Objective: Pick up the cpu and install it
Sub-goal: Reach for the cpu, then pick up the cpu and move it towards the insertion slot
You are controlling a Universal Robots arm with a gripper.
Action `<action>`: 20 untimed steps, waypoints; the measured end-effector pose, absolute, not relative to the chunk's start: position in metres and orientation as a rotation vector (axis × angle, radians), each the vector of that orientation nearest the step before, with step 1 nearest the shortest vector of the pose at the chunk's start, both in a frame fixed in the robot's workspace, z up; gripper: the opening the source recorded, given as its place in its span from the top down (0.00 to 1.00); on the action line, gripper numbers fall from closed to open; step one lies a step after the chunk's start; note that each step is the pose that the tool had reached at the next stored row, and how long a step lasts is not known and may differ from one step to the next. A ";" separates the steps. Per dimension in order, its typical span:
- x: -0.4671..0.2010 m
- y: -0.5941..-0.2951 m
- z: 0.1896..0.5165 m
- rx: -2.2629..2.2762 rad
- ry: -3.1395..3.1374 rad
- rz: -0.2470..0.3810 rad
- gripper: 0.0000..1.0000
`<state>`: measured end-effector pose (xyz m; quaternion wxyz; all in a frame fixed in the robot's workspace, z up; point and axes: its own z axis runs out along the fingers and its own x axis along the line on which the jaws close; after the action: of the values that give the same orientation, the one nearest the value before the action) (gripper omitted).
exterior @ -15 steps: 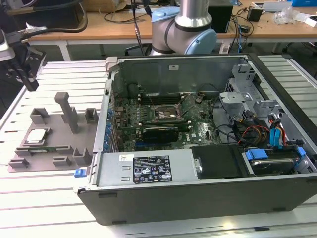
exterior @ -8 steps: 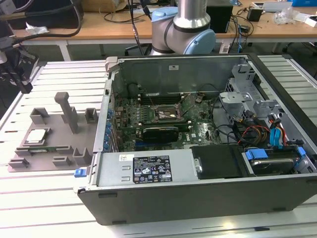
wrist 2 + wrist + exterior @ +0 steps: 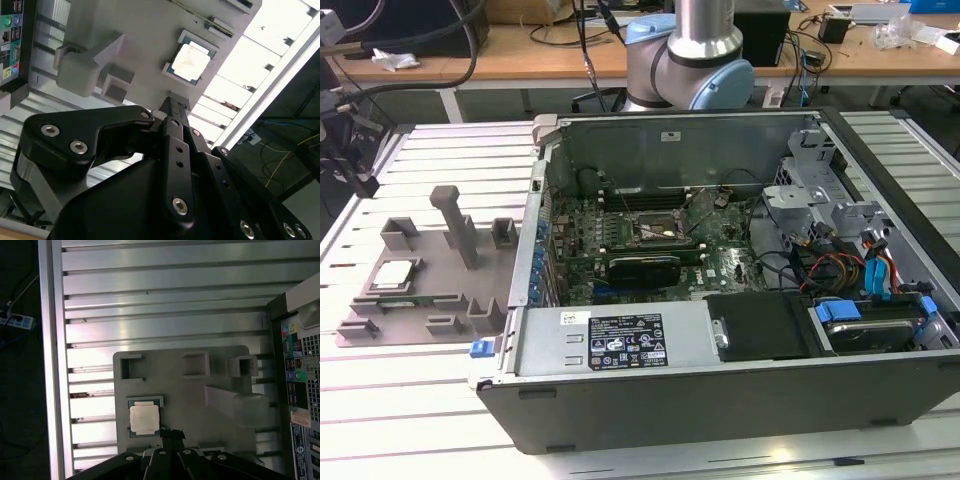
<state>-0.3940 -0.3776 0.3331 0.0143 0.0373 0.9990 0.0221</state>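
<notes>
The cpu (image 3: 395,275) lies flat, pale metal top up, in a shallow square pocket of the grey tray (image 3: 448,300); the tray sits on the slatted metal table (image 3: 420,400), at the exterior view's left, just beside the open computer case (image 3: 720,385). Nothing rests on the chip, and it sits square within its pocket.

In both wrist views the gripper (image 3: 172,102) (image 3: 171,432) hangs over the tray (image 3: 140,35) (image 3: 200,390); its jaws are drawn together into one narrow black tip, with nothing between them. The cpu (image 3: 190,61) (image 3: 144,418) lies close to that tip but off to one side of it, by a corner of the pocket, so the jaws stand beside the chip rather than across it; a strip of bare tray shows between tip and chip in the second wrist view, and there is no contact.

Inside the case the motherboard (image 3: 620,240) lies flat, with the square socket (image 3: 660,228) near its middle; the socket is well apart from the chip, with the case wall between them. The robot arm (image 3: 690,50) rises behind the case.
</notes>
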 end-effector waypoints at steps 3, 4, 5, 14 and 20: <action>-0.394 -0.378 0.333 0.116 3.110 0.069 0.89; -0.394 -0.378 0.332 0.116 3.110 0.069 0.89; -0.394 -0.378 0.332 0.116 3.110 0.069 0.89; -0.394 -0.377 0.332 0.116 3.110 0.069 0.89; -0.394 -0.378 0.324 0.116 3.110 0.068 0.89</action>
<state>-0.3944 -0.3775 0.3237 0.0143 0.0374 0.9990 0.0220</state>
